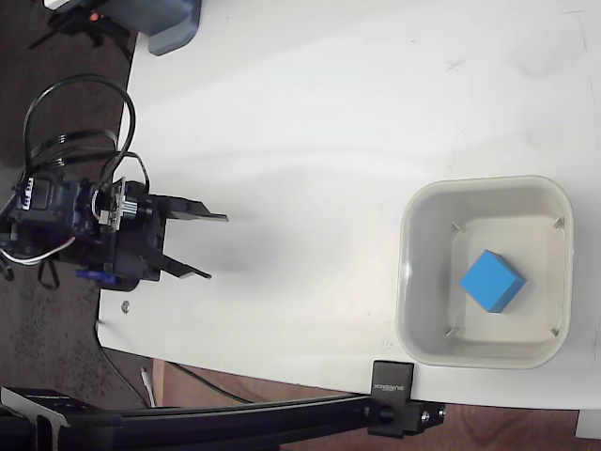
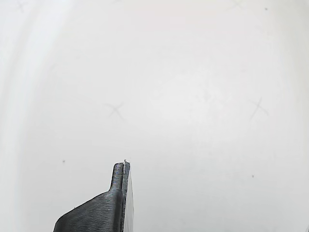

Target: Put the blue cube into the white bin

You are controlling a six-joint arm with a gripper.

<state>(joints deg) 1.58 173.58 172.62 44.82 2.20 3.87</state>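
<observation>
Blue cube (image 1: 491,280) inside white bin (image 1: 485,189); arm (image 1: 70,211) well apart at table edge, jaws spread, empty.

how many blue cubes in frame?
1. The blue cube lies on the floor of the white bin at the right of the fixed view. The gripper, open, is far left. The wrist view shows only bare table; no others visible.
</observation>
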